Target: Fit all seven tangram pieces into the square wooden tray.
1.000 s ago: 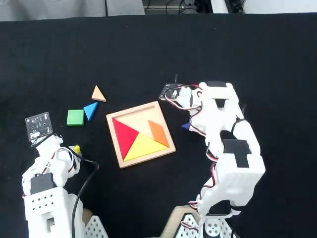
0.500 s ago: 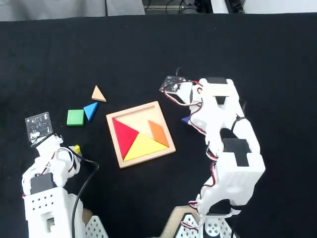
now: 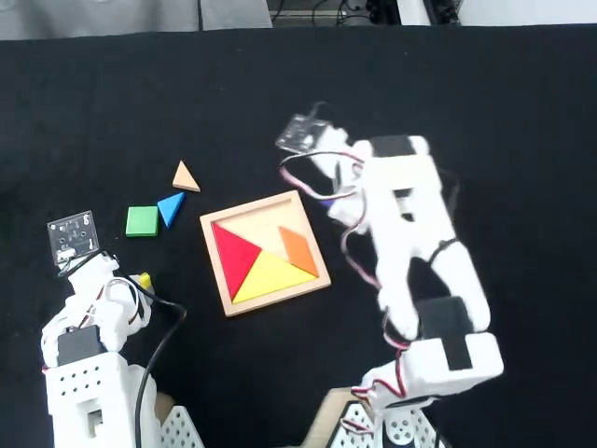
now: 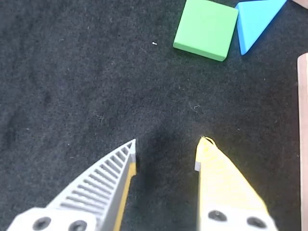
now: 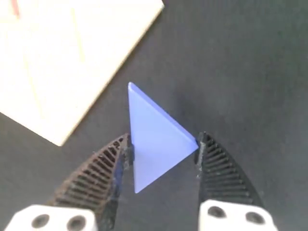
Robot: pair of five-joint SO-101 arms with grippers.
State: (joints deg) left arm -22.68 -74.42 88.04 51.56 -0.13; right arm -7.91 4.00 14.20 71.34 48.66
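Tray (image 3: pixel 250 207) lies mid-table, turned slightly askew, and holds three pieces: a red triangle (image 3: pixel 236 257), a yellow triangle (image 3: pixel 270 276) and an orange piece (image 3: pixel 298 250). The rest of its floor is bare wood.

On the black table (image 3: pixel 485 93), to the tray's left, three more pieces lie loose. The green square (image 3: pixel 142 221) and the blue triangle (image 3: pixel 170 207) sit just beside each other, and the tan triangle (image 3: pixel 185 176) is a little farther back.

The right arm (image 3: pixel 401 205) stretches over the table beside the tray's far right corner. Its claw (image 5: pixel 162 142) pinches a violet triangle (image 5: pixel 154 130), one finger against the long edge and the other at the opposite corner. The tray's corner (image 5: pixel 110 67) shows just beyond that piece.

The left arm (image 3: pixel 93 317) is at the near left of the table. Its claw (image 4: pixel 166 144) is half open over bare cloth, gripping nothing, with the green square (image 4: pixel 206 29) and blue triangle (image 4: pixel 255 19) lying ahead of its tips.
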